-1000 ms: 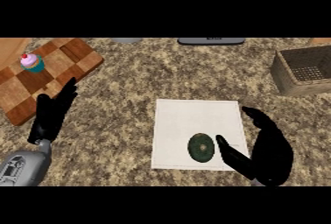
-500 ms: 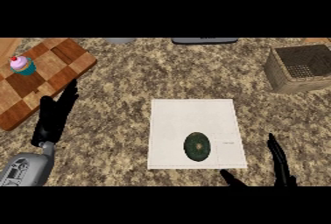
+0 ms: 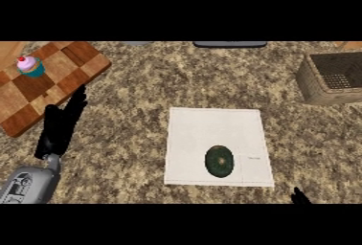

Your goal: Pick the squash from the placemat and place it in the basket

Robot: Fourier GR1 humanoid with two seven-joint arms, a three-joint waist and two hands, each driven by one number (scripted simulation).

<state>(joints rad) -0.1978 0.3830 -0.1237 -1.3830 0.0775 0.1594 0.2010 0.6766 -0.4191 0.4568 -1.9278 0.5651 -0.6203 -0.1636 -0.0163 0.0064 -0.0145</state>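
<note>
The squash (image 3: 220, 161) lies on the white placemat (image 3: 212, 129), in the lower part of it, and nothing touches it. So the picking step is not yet done; the task seems to be at its very beginning, at the approach to the squash.

The right hand (image 3: 299, 197) shows only as a small dark tip at the lower edge of the view, at about 4 o'clock from the squash and apart from it. The rest of this hand is cut off by the edge, so one cannot tell how it is set.

The left hand (image 3: 62, 125) rests on the counter (image 3: 141, 95) at about 9 o'clock from the placemat, well apart from it, with its fingers straight and open, holding nothing. It lies just beside the checkered cutting board (image 3: 42, 86), on which a cupcake (image 3: 30, 66) stands.

The basket (image 3: 332, 79) is at about 2 o'clock from the squash, well apart, and its right side is cut off by the edge of the view.

The next move probably asks the right hand to come up over the squash and close around it, then to carry it toward 2 o'clock to the basket. The squash looks dark and oval; how high it stands is hard to judge from this steep view.
</note>
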